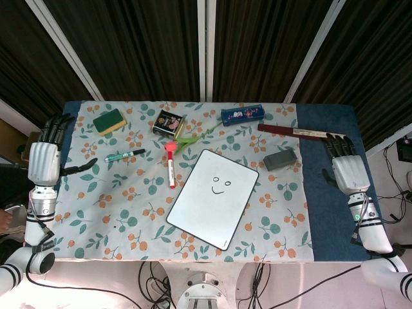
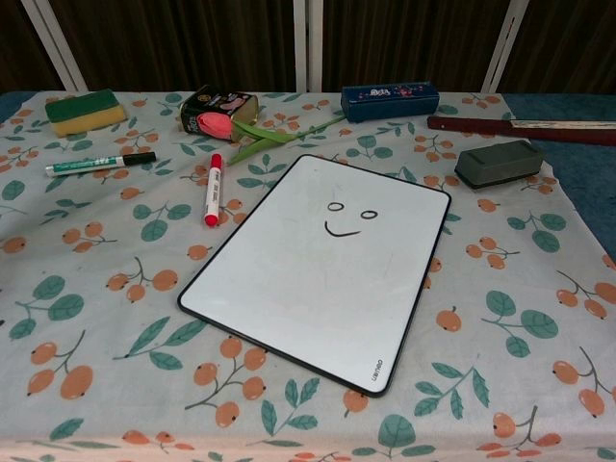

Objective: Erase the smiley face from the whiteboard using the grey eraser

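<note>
Right of the whiteboard (image 1: 213,198), whose smiley face (image 1: 218,185) is unerased, 1 grey eraser (image 1: 279,159) lies untouched, just inward of the empty, spread-fingered right hand (image 1: 347,171), while the equally empty left hand (image 1: 44,161) hangs far left beyond 2 markers (image 1: 125,155) and 1 sponge (image 1: 109,121).

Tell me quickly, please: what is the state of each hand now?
Left hand: open, holding nothing, at the table's left edge.
Right hand: open, holding nothing, right of the grey eraser.
</note>
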